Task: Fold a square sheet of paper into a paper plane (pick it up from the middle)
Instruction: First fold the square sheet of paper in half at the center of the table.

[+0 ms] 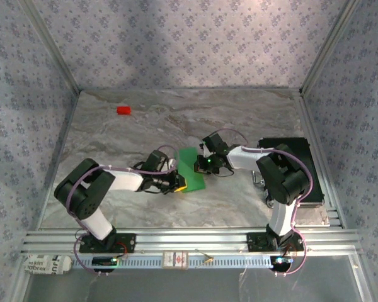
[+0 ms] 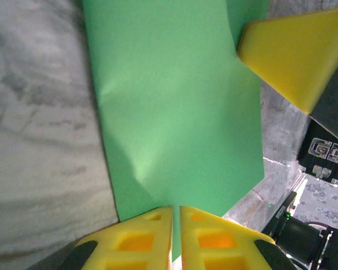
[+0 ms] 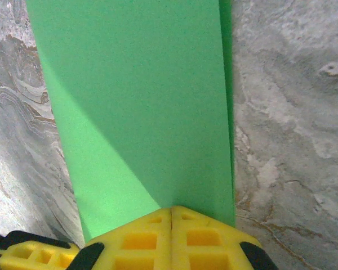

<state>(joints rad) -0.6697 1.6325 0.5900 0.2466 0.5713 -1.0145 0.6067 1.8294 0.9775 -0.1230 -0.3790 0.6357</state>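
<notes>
The bright green sheet of paper (image 1: 190, 162) is held by my right gripper near the table's middle. My left gripper (image 1: 179, 182) is slightly open at its near left edge. In the left wrist view the yellow fingers (image 2: 141, 239) stand almost together, with the paper (image 2: 174, 95) running into the slit between them at the left gripper (image 2: 176, 209). My right gripper (image 1: 205, 165) holds the paper's right side. In the right wrist view the right gripper (image 3: 172, 209) is shut on the edge of the paper (image 3: 141, 95), and a darker second layer shows along the right edge.
A small red block (image 1: 123, 110) lies at the far left of the marble table (image 1: 239, 119). A black box (image 1: 296, 157) sits at the right edge behind the right arm. Patterned walls enclose the table on three sides.
</notes>
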